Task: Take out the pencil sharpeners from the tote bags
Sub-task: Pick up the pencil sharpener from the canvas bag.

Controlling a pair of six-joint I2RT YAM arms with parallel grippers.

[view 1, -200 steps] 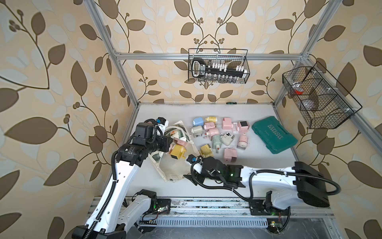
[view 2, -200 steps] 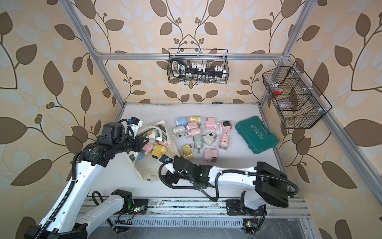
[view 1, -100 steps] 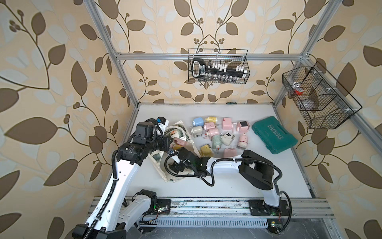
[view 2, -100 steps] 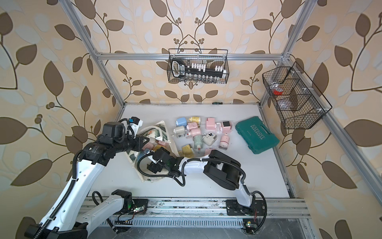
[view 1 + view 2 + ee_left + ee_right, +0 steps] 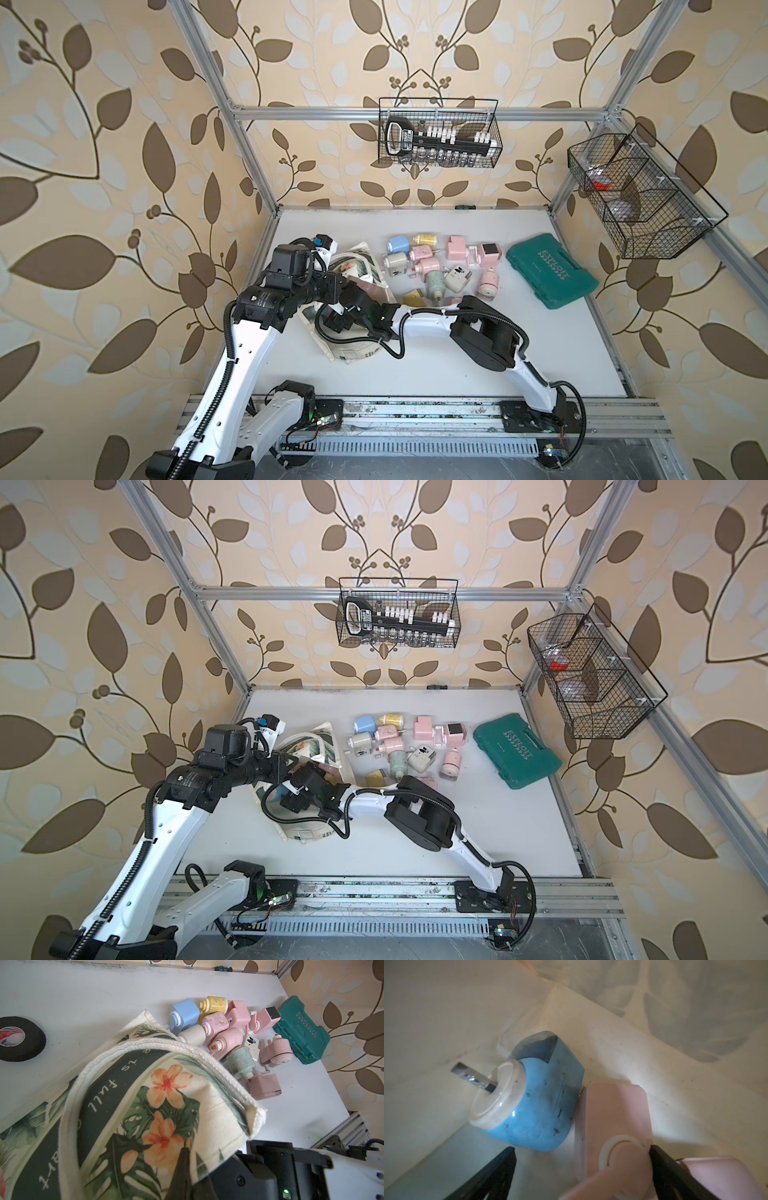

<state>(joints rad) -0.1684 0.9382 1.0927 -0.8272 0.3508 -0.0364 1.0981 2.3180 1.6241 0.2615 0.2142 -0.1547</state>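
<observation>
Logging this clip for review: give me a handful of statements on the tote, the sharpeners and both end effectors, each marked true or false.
1. The left end effector is shut on the floral-print cream canvas tote bag. True.
2. The right end effector is clamped on the blue plastic crank sharpener. False: its fingers stand open inside the bag; the blue one lies just beyond them, ungripped.
3. A pale pink boxy sharpener touches the blue one inside the bag. True.
4. The flat teal plastic case sits inside the bag. False: it lies on the white table, beside the removed sharpeners.
</observation>
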